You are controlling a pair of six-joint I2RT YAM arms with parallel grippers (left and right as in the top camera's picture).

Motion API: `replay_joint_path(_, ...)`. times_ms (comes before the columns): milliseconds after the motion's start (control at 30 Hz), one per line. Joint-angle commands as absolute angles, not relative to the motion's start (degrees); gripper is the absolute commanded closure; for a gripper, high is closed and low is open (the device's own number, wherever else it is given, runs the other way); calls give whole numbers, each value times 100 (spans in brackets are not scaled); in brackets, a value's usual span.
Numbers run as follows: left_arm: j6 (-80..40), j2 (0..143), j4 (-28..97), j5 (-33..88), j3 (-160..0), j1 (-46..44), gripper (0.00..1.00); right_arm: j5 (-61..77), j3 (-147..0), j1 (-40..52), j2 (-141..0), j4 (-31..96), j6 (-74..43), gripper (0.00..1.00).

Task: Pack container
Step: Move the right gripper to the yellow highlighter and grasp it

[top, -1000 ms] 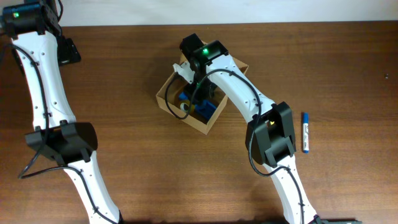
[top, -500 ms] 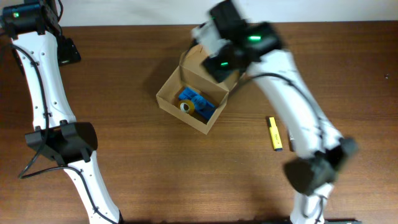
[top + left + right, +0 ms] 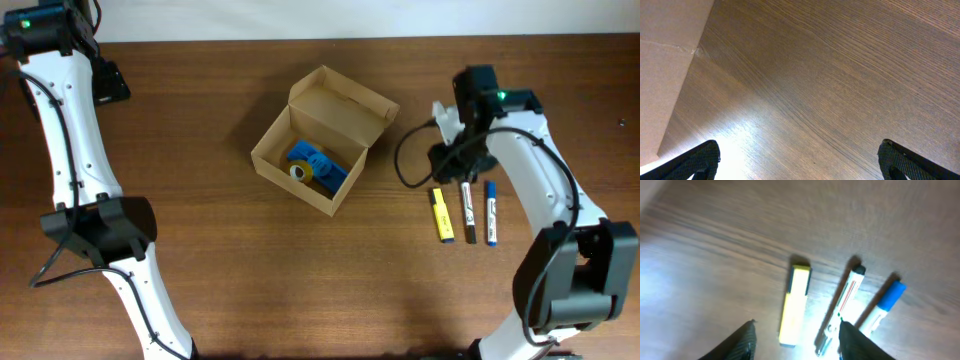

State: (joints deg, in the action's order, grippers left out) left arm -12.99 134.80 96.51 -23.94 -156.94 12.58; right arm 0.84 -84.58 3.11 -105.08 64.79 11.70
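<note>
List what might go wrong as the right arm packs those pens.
1. The yellow highlighter, white marker and blue marker lie close together; the open right gripper may catch two or knock one rolling.
2. The container has its lid standing up on the side toward that arm, and a blue case and tape roll already lie inside; a pen might hit the flap or sit crooked.

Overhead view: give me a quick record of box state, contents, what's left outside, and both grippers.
box: tan cardboard box, lid flap open
inside: blue plastic case, small roll of tape
outside, right of box: yellow highlighter, black-capped marker, blue marker, side by side on the table
right gripper: open, empty, above the markers
left gripper: open, empty, over the tabletop, far from the box
</note>
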Motion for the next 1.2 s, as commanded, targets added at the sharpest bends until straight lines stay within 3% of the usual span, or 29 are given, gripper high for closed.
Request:
replay_joint_path(0, -1229, 13467, 9666, -2370, -15668, 1293, 0, 93, -7876, 54, -10556, 6316, 996, 47)
replay_joint_path(200, -1229, 13467, 9668, -2370, -15668, 1293, 0, 497, -7166, -145, -10580, 6095, 858, 47)
replay_joint_path(900, -1229, 13467, 9668, -2370, -15668, 1293, 0, -32, -7048, 263, -11212, 5540, 97, 50)
replay_joint_path(1033, -1229, 13467, 9666, -2370, -15668, 1293, 0, -27, -7048, 272, -11417, 5542, 97, 59)
replay_joint_path(1133, -1229, 13467, 9666, -2370, -15668, 1293, 0, -27, -7037, 272, -11485, 5505, 30, 95)
replay_joint_path(1167, -1229, 13467, 9668, -2370, -15668, 1293, 0, -30, -7037, 272, -11485, 5489, -10, 96)
